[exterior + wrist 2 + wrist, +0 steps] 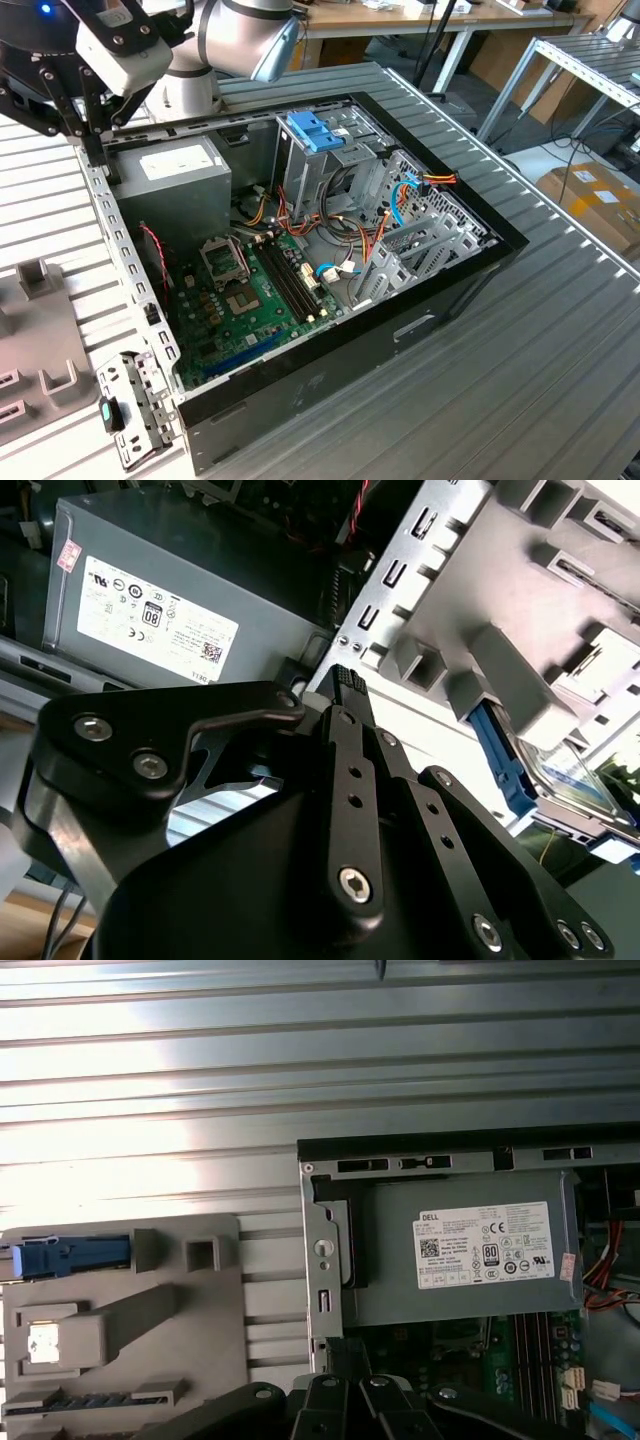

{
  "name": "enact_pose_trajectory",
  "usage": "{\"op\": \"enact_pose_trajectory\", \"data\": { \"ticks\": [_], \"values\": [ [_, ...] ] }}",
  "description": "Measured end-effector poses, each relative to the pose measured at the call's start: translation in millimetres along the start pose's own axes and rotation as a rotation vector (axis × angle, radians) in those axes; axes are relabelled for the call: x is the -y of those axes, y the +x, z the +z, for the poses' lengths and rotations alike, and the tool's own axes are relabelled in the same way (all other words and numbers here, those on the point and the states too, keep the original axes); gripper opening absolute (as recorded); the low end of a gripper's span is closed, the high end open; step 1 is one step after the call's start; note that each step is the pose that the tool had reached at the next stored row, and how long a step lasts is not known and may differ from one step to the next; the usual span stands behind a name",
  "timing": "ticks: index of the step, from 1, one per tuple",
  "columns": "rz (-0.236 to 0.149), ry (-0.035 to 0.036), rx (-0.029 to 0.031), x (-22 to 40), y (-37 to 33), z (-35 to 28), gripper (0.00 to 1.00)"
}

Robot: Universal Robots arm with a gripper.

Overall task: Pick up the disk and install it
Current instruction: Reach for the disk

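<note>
Big picture first: the ribbed metal table (520, 330) runs wide and bare around the open computer case (330, 370), which lies on its side with the motherboard (240, 310) facing up. The arm (235, 35) leans in from the far corner at the exterior view's left. Out on the table beside the case sits the grey fixture tray (210, 1350), with a clear strip of table between its edge and the case's perforated rear panel (125, 270). Inside the case, the grey power supply (175, 180) fills the corner just under the arm, and the metal cage with the blue top (315, 130) stands further along, well apart from it. Now the disk (572, 777): it's out of the case, lying in the fixture tray just beside a blue bracket (495, 750), partly hidden by the tray's raised grey blocks. And the gripper (345, 685): in both wrist views its jaws look pinched together, pad against pad, carrying nothing. It hangs over the rear panel's edge, between power supply and tray, apart from the disk; whether the tips touch the metal, I can't tell.
</note>
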State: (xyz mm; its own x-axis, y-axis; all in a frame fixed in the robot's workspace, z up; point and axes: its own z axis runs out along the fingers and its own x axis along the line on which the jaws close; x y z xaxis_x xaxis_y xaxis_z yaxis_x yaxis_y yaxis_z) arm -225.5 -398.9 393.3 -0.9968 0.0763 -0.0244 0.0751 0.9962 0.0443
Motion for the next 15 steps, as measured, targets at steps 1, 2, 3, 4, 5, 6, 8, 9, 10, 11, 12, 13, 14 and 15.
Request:
{"op": "enact_pose_trajectory", "data": {
  "ticks": [1, 2, 3, 4, 5, 6, 8, 9, 10, 11, 12, 13, 14, 15],
  "values": [
    [0.000, -0.0001, 0.0000, 0.1, 0.8, 0.0, 0.11],
    [0.000, 0.0000, 0.0000, 0.1, 1.6, 0.0, 0.11],
    [0.000, 0.0000, 0.0000, 0.2, 2.6, -0.1, 0.11],
    [0.000, -0.0001, 0.0000, 0.3, 4.0, -0.1, 0.11],
    [0.000, 0.0000, 0.0000, 0.4, 5.0, -0.1, 0.11],
    [0.000, -0.0001, 0.0000, 0.4, 5.6, -0.1, 0.11],
    [0.000, 0.0000, 0.0000, 0.4, 5.9, -0.2, 0.11],
    [0.000, 0.0000, 0.0000, 0.5, 6.1, -0.2, 0.11],
    [0.000, 0.0000, 0.0000, 0.5, 6.7, -0.2, 0.11],
    [0.000, 0.0000, 0.0000, 0.6, 8.2, -0.3, 0.11],
    [0.000, 0.0000, 0.0000, 0.7, 9.3, -0.3, 0.11],
    [0.000, 0.0000, 0.0000, 0.9, 11.2, -0.3, 0.11],
    [0.000, 0.0000, 0.0000, 1.0, 12.6, -0.4, 0.11],
    [0.000, 0.0000, 0.0000, 1.1, 13.8, -0.4, 0.11]
  ]
}}
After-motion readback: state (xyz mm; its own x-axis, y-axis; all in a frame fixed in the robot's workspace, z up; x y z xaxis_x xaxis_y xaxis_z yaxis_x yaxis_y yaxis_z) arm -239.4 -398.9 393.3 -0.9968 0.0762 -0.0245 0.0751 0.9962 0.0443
